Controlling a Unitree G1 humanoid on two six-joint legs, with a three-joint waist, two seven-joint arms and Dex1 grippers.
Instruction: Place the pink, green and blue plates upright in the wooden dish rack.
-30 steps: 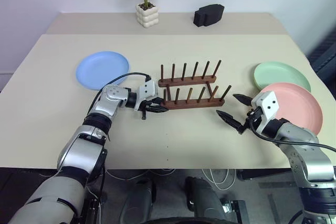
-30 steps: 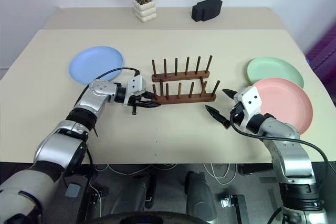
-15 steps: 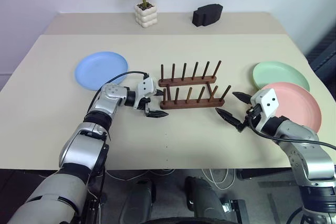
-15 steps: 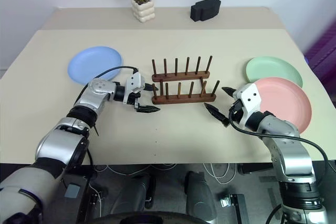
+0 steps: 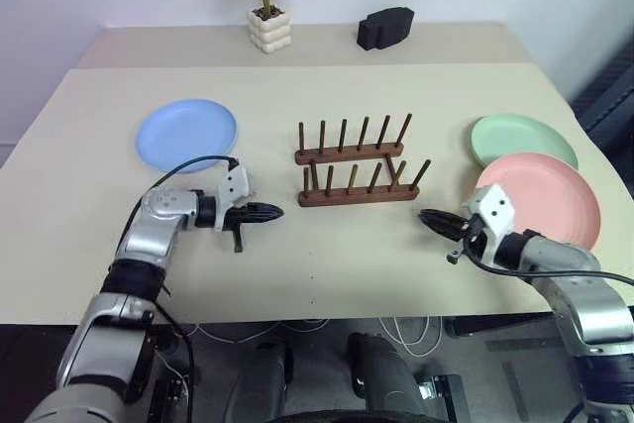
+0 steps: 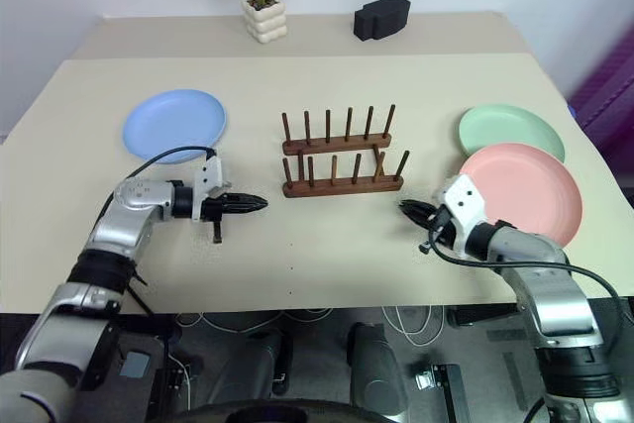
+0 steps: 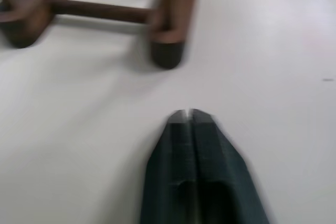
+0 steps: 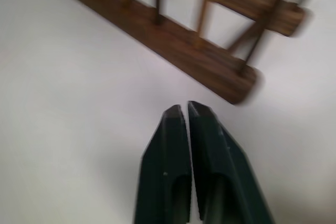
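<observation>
A: The left pincer (image 5: 269, 212) hovers low over the worktop (image 5: 327, 274) with its jaws pressed together and nothing in them; the right pincer (image 5: 432, 220) is likewise closed and empty.

B: And outward from them?

A: The wooden dish rack (image 5: 357, 165) lies between the two, just ahead of both tips, its long axis running across from one pincer toward the other; every slot is bare.

B: Which plate sits nearest?

A: The pink plate (image 5: 540, 198) lies flat just beside the right pincer, on its outer side, with the green plate (image 5: 523, 140) just beyond it, their rims about touching; the blue plate (image 5: 186, 134) lies flat beyond the left pincer, on its outer far side, well apart from the rack.

B: So the right arm looks better placed for the pink plate; the jaws would have to open first.
</observation>
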